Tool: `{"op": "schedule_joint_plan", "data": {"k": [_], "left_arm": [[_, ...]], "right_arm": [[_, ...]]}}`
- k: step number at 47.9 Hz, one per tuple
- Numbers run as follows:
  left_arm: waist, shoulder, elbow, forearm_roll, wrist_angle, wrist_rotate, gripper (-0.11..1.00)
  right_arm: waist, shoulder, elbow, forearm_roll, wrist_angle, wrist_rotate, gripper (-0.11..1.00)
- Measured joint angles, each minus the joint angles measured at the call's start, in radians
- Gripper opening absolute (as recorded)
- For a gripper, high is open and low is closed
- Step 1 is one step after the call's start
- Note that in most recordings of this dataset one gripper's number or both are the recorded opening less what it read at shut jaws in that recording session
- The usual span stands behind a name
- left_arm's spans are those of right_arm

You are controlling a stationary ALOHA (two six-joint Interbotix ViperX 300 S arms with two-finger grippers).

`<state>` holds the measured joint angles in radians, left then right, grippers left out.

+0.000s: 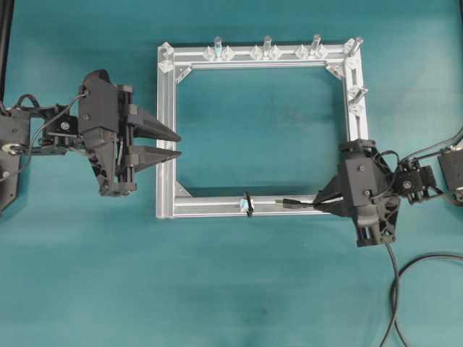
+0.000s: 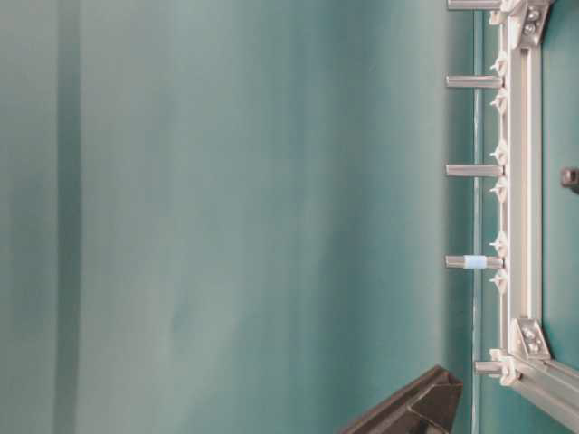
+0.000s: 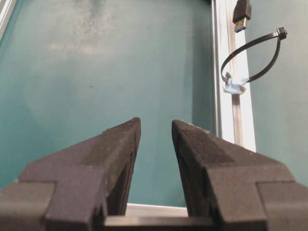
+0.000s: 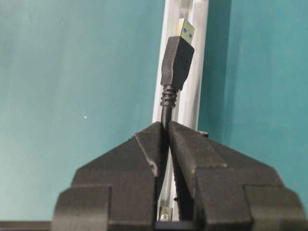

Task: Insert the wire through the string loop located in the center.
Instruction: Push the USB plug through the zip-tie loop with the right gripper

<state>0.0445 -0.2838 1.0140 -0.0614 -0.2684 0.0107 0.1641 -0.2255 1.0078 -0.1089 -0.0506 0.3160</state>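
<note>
The wire ends in a black USB plug with a metal tip (image 1: 291, 203). It lies along the near bar of the silver frame (image 1: 166, 130), pointing left at the string loop (image 1: 247, 203), with a gap between them. My right gripper (image 1: 318, 204) is shut on the wire just behind the plug (image 4: 177, 60), as the right wrist view (image 4: 164, 127) shows. In the left wrist view the loop (image 3: 250, 44) stands up from the bar, tied at a pale blue patch, with the plug tip (image 3: 241, 14) just beyond it. My left gripper (image 1: 176, 144) is open and empty over the frame's left bar, as its wrist view (image 3: 156, 126) also shows.
Several upright bolts (image 1: 266, 45) stand on the frame's far bar and two on its right bar (image 1: 357, 92). The rest of the wire (image 1: 396, 289) trails off the near right. A black arm part (image 2: 416, 411) shows low in the table-level view beside the frame (image 2: 523, 181).
</note>
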Motion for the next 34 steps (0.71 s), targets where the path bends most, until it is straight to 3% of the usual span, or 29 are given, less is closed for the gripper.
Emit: {"op": "schedule_joint_plan", "data": {"k": [34], "left_arm": [[0.000, 0.000, -0.002, 0.000, -0.003, 0.002, 0.35]], "right_arm": [[-0.020, 0.112, -0.100, -0.002, -0.014, -0.003, 0.10]]}}
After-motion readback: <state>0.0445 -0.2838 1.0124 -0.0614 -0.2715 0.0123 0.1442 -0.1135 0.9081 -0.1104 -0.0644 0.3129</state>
